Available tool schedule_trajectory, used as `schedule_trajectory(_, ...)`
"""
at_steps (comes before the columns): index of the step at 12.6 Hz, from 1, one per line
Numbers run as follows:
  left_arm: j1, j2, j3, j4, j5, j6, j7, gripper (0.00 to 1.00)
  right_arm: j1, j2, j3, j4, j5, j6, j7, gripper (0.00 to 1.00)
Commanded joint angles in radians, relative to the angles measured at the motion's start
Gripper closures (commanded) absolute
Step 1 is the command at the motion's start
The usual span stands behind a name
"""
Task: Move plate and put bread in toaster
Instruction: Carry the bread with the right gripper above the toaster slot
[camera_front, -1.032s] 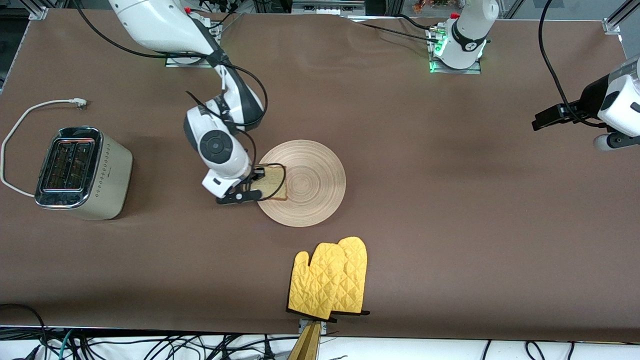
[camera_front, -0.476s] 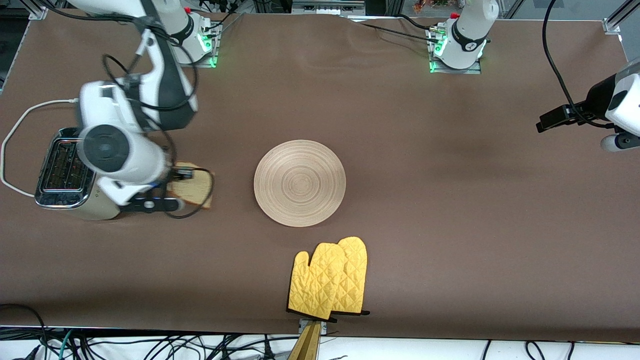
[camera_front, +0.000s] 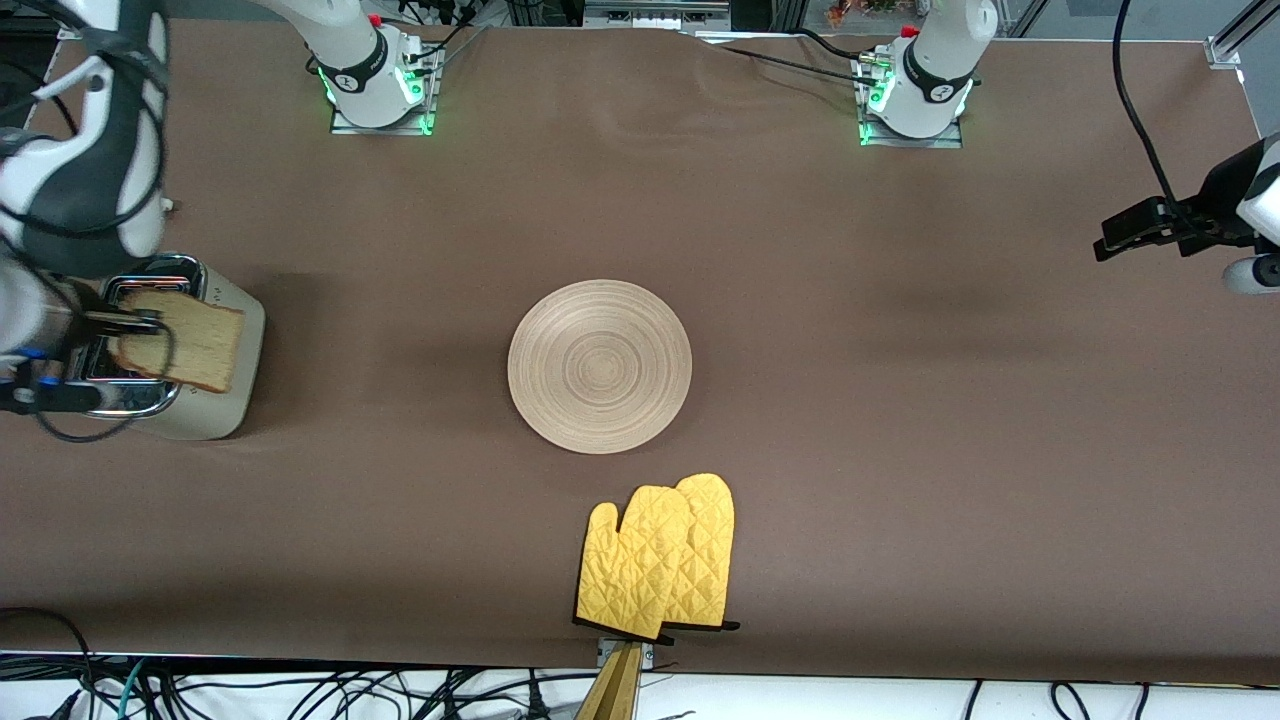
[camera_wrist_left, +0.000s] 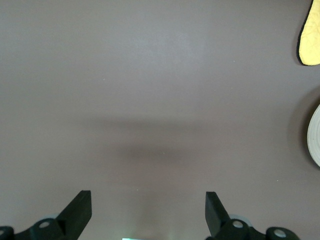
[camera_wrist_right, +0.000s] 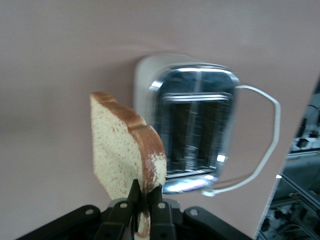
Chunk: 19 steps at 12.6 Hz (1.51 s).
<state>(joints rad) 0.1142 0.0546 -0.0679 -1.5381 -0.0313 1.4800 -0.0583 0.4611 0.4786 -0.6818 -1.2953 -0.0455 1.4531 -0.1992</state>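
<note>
The round wooden plate (camera_front: 599, 366) lies bare at the middle of the table. At the right arm's end stands the cream toaster (camera_front: 218, 400), its chrome top and two slots (camera_wrist_right: 195, 130) facing up. My right gripper (camera_wrist_right: 145, 202) is shut on the lower edge of the bread (camera_wrist_right: 125, 155). It holds the slice on edge in the air over the toaster, beside the slots. In the front view the bread (camera_front: 185, 340) covers part of the toaster's top. My left gripper (camera_wrist_left: 148, 207) waits open over bare table at the left arm's end, with nothing between its fingers.
A pair of yellow oven mitts (camera_front: 660, 560) lies nearer to the front camera than the plate, at the table's edge. The toaster's white cord (camera_wrist_right: 265, 145) loops off its end toward the robots' bases. Brown cloth covers the table (camera_front: 900, 450).
My right arm lifted the bread off the plate and carried it across to above the toaster. The plate stayed put. The left arm drifted slightly outward.
</note>
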Motion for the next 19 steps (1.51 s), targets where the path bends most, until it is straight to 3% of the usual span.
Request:
schedule_trajectory(1, 0.030, 0.021, -0.006, 0.039, 0.011, -0.020, 0.029, 0.00, -0.010, 0.021, -0.057, 0.016, -0.054, -0.016, -0.087, 1.00)
schedule_trajectory(6, 0.032, 0.030, -0.009, 0.039, 0.008, -0.018, 0.029, 0.00, -0.070, 0.067, -0.056, 0.001, -0.080, 0.059, -0.132, 1.00)
schedule_trajectory(19, 0.036, 0.034, -0.007, 0.059, 0.010, -0.020, 0.043, 0.00, -0.059, 0.077, -0.053, -0.050, -0.047, 0.017, -0.137, 1.00)
